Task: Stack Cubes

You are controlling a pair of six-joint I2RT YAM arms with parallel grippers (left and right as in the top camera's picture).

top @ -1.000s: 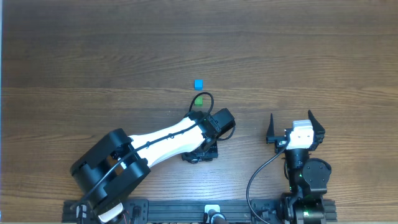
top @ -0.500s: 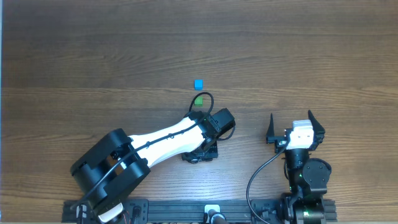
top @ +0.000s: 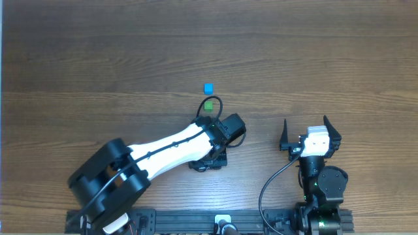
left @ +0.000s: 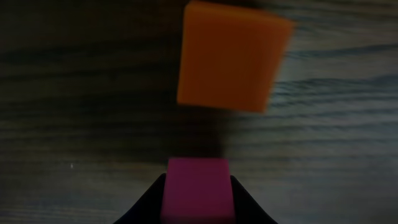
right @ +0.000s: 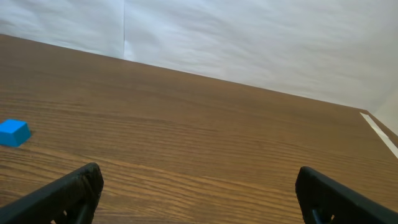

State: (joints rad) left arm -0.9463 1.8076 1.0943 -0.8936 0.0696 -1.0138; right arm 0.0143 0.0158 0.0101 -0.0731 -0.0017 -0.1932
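Four cubes show, one of each colour: a blue cube (top: 208, 88), a green cube (top: 208, 105), an orange cube (left: 233, 56) and a magenta cube (left: 198, 186). There are two arms, each with one two-finger gripper.

The surface is a desk (top: 98, 59) of dark brown wood with long grain. Past its far edge the right wrist view shows a plain white wall (right: 249, 43).

The blue cube lies near the middle of the desk. The green cube lies near it on the side toward the arms' edge, with a gap between the two.

The left gripper (left: 198, 202) points down at the desk well short of the green cube, on the side toward the arms' edge. It pinches the magenta cube between its two fingers. Whether that cube touches the wood cannot be told. The orange cube lies on the desk just beyond the magenta one, apart from it and turned slightly askew.

The right gripper (top: 308, 128) sits toward the desk's right side, close to its own base and well apart from every cube. Its fingers are spread wide with nothing between them.
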